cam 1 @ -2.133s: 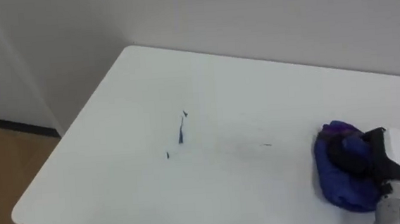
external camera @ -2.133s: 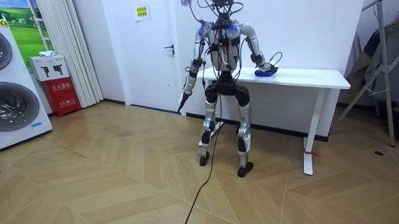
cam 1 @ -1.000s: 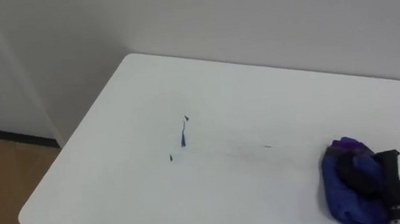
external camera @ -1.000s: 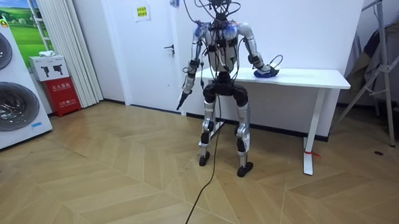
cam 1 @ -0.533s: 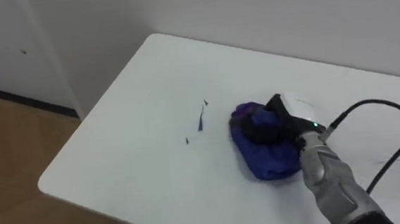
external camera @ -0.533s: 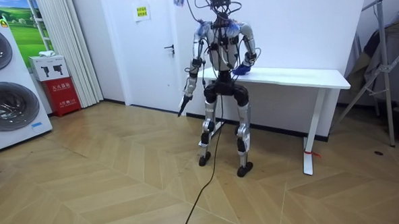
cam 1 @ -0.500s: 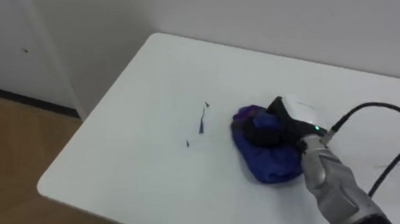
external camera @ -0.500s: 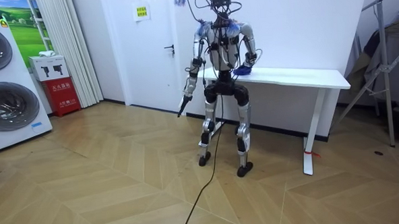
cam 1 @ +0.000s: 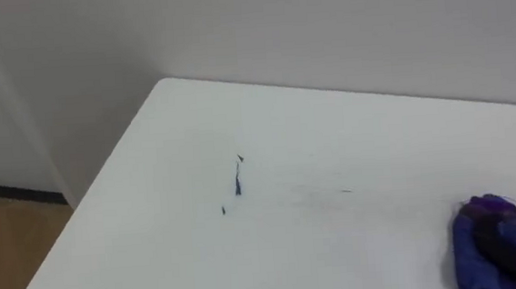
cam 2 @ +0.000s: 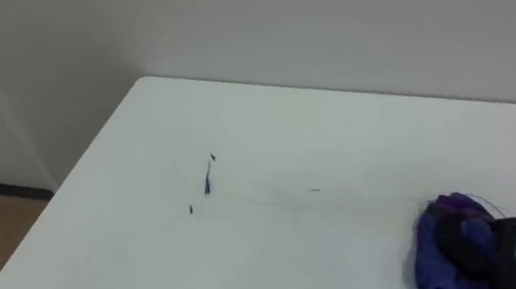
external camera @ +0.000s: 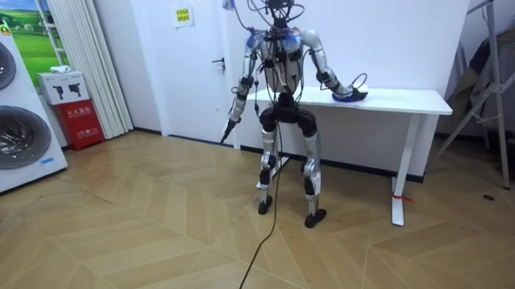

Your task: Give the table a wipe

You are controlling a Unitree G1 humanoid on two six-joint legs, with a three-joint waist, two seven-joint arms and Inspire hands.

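Note:
On the white table, near its left end, a few small dark marks show, with a faint streak to their right. A crumpled blue cloth lies at the lower right, well to the right of the marks. My right hand sits on the cloth's right side, its dark fingers curled into it. In the room view I stand at the table's left end with the right arm stretched over the cloth. My left hand hangs out from my side, fingers straight.
The table stands against a white wall; its left edge and near edge drop to the wood floor. A door and two washing machines stand on the room view's left. A metal rack stands beyond the table's far end.
Half a second ago my right hand and the cloth were beside the marks; both have swept back to the right. The marks remain. The camera has shifted too.

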